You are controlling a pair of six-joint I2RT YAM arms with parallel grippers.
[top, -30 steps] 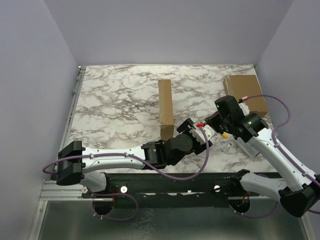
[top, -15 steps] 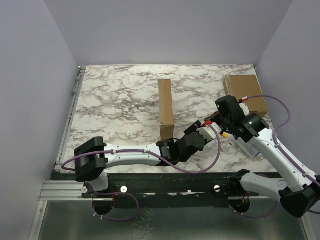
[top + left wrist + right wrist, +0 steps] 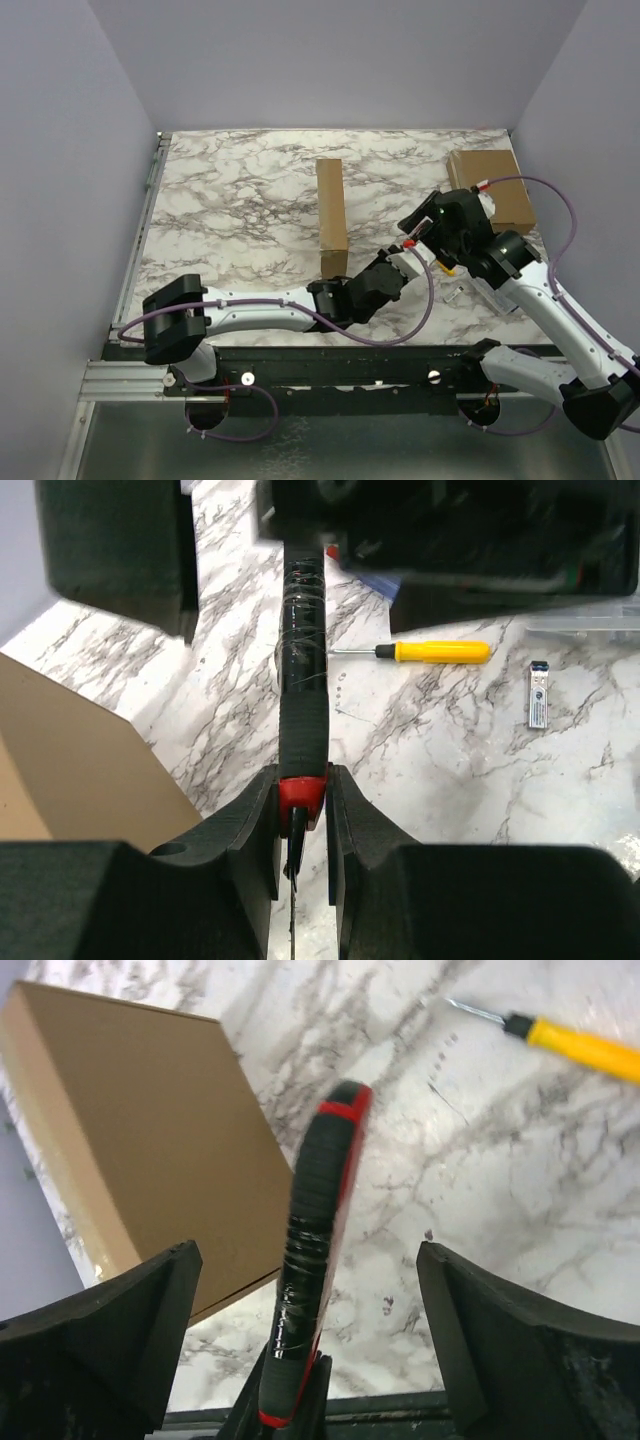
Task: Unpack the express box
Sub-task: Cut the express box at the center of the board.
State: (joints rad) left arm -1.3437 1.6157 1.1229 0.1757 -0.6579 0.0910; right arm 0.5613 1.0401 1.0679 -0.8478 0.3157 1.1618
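A tall brown cardboard box (image 3: 331, 215) stands upright mid-table; it also shows at the left of the left wrist view (image 3: 70, 750) and in the right wrist view (image 3: 140, 1130). A black-and-red utility knife (image 3: 303, 680) runs between the two grippers. My left gripper (image 3: 302, 780) is shut on the knife's red end, well above the table right of the box (image 3: 398, 264). My right gripper (image 3: 308, 1260) stands wide open around the knife's handle (image 3: 315, 1230) without touching it, just above and behind the left one (image 3: 425, 225).
A second, flat cardboard box (image 3: 490, 185) lies at the back right. A yellow-handled screwdriver (image 3: 435, 651) and a small silver-blue piece (image 3: 537, 693) lie on the marble under the right arm. The table's front edge runs nearer to me than the left gripper.
My left gripper has reached in from the left and shut on the knife. My right gripper, shut on the knife before, has opened wide and risen slightly.
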